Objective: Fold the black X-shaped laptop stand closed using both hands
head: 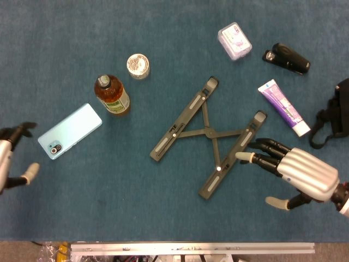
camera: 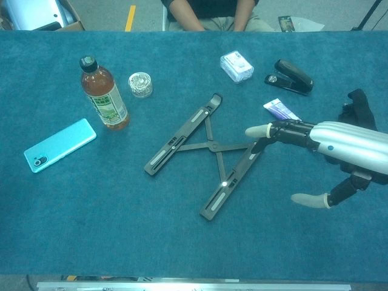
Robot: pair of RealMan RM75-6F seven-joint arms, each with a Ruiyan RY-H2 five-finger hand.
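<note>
Laptop stand (head: 208, 135), black, X-shaped: lies flat and spread open near the middle of the blue worktop (head: 109, 207). Two long bars run roughly parallel, each with its long axis diagonal, from lower left to upper right in the head view. Thin cross struts meet at a pivot between the bars. The left bar ends near the worktop's centre top; the right bar's upper end lies beside the toothpaste tube.

Right hand (head: 297, 174): silver-backed, fingers (head: 256, 155) spread apart and extended toward the right bar's upper half, holding nothing. In the chest view the fingertips (camera: 257, 131) sit at or just over that bar; whether they touch it cannot be told. The thumb points away, below the palm.

Left hand (head: 10, 158): partly visible at the left edge of the head view only, near the phone, fingers apart, holding nothing. Well apart from the stand.

Other items on the worktop:
- Phone (head: 70, 131), light blue, face down, lying diagonally at left.
- Bottle (head: 112, 95) of amber drink, upright, just right of the phone.
- Small round jar (head: 138, 66), behind the bottle.
- Clear plastic box (head: 235, 41), at the far side.
- Stapler (head: 286, 58), black, right of the box.
- Toothpaste tube (head: 283, 107), white and purple, between stapler and right hand.
- Black strap (head: 330, 117) at the right edge.
</note>
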